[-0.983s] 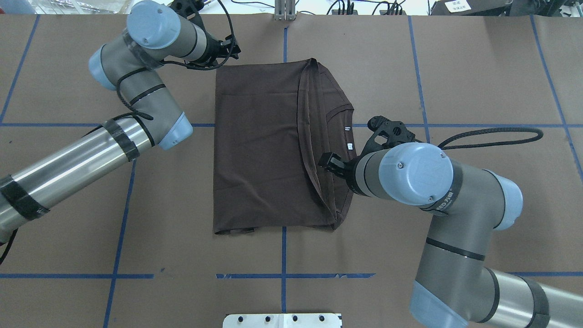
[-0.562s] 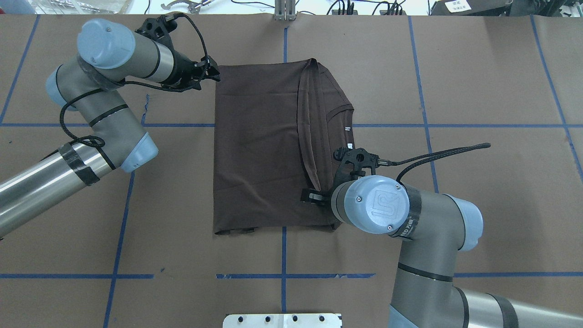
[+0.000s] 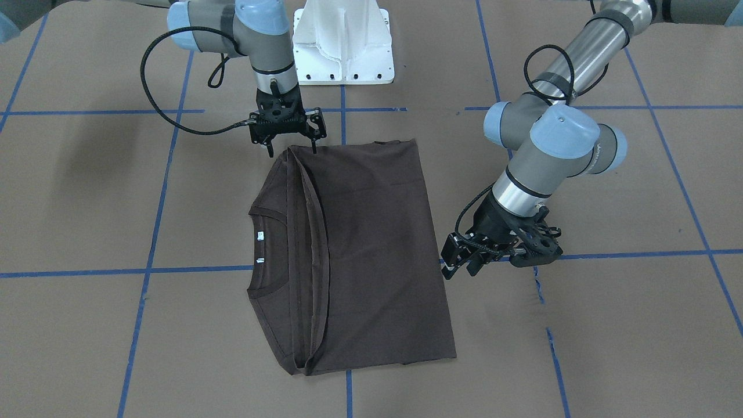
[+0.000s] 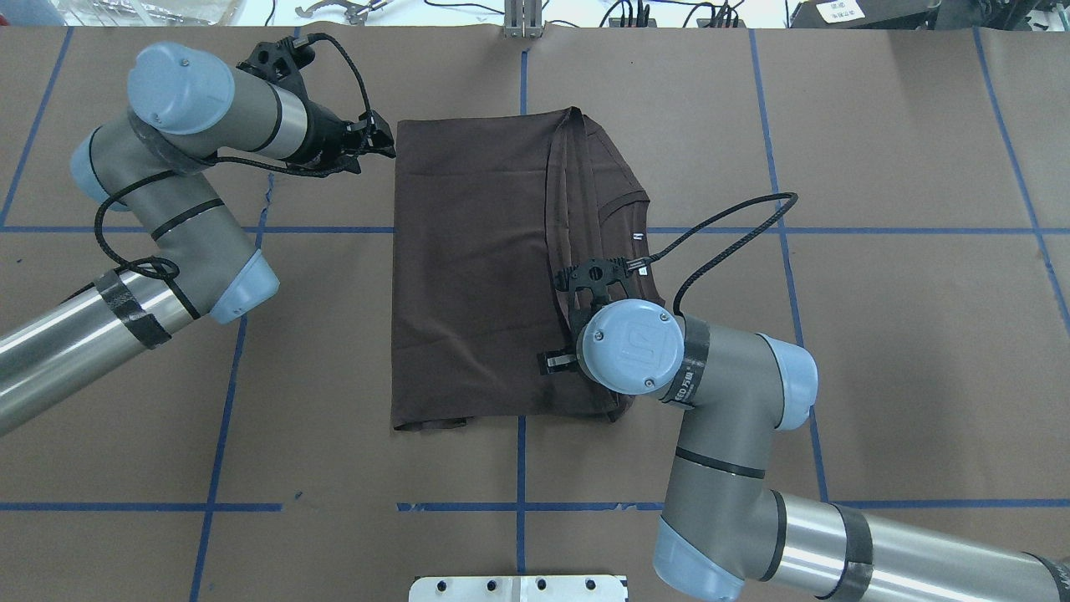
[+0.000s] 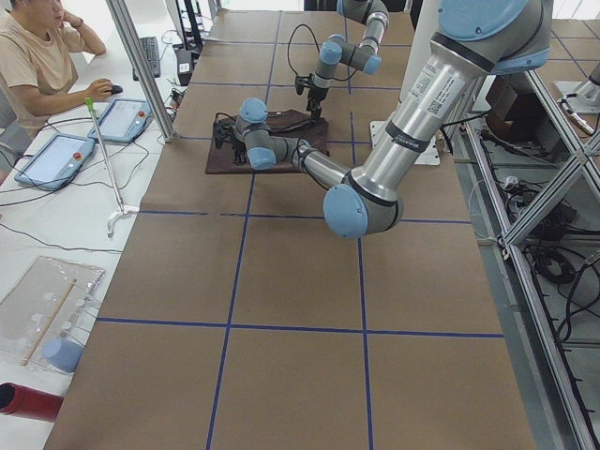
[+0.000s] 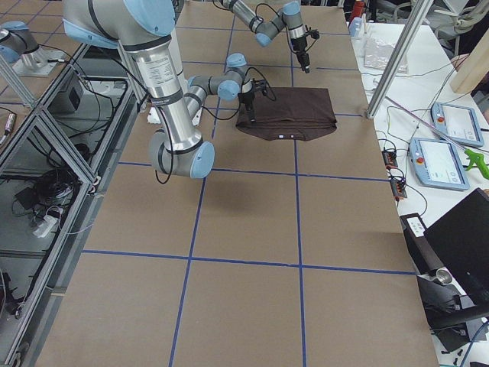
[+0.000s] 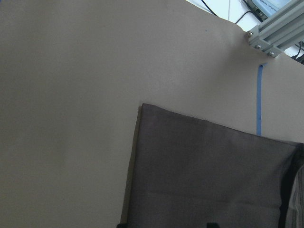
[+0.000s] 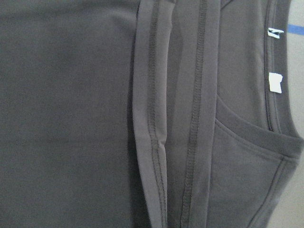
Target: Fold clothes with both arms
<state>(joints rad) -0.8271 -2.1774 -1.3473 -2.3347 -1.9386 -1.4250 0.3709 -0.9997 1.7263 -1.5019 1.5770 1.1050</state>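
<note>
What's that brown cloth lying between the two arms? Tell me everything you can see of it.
It is a dark brown T-shirt of soft-looking knit, folded into a rough rectangle and lying flat on the brown paper-covered table. Its lower part is folded over the chest, the double-stitched hem ending just short of the ribbed round collar, where two small white labels show. No sleeves stick out. The right hand hangs over one corner; whether it touches is unclear.
</note>
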